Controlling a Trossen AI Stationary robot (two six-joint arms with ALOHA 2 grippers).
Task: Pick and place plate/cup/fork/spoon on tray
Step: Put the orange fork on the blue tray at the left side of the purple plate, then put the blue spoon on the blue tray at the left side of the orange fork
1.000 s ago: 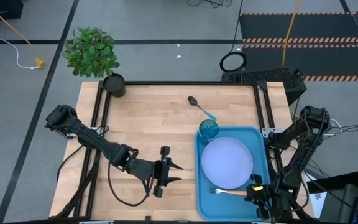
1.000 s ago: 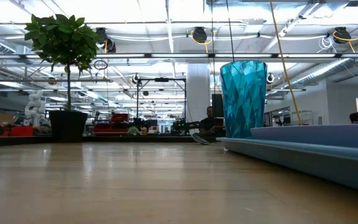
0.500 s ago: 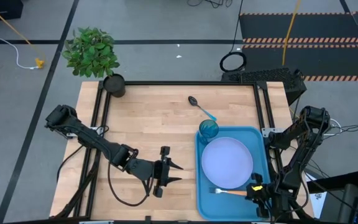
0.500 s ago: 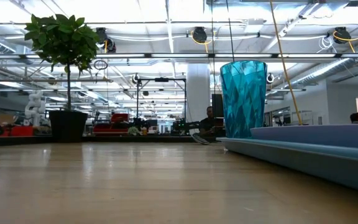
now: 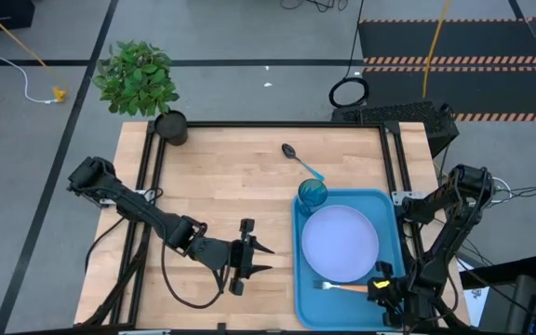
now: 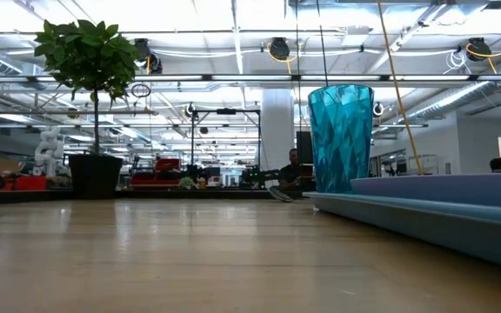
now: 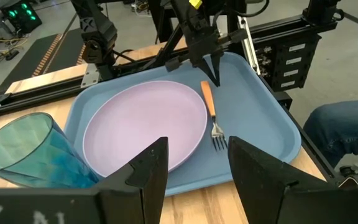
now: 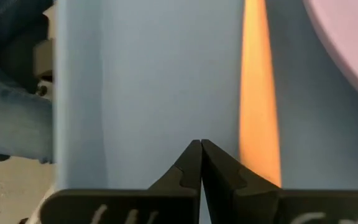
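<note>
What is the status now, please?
Right claw shut, empty, over tray beside fork. Left claw open, idle mid-table. Plate, cup on tray; spoon on table. Nothing blocking.

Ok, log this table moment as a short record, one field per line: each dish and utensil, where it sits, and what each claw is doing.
tray: blue tray, right side of table
plate: plate lying flat in the tray
cup: cup upright in the tray's far corner
fork: fork in the tray, beside the plate's near edge
spoon: spoon on bare wood beyond the tray, not placed
left claw: left claw open, empty, at table middle
right claw: right claw shut, empty, over the tray by the fork handle
</note>
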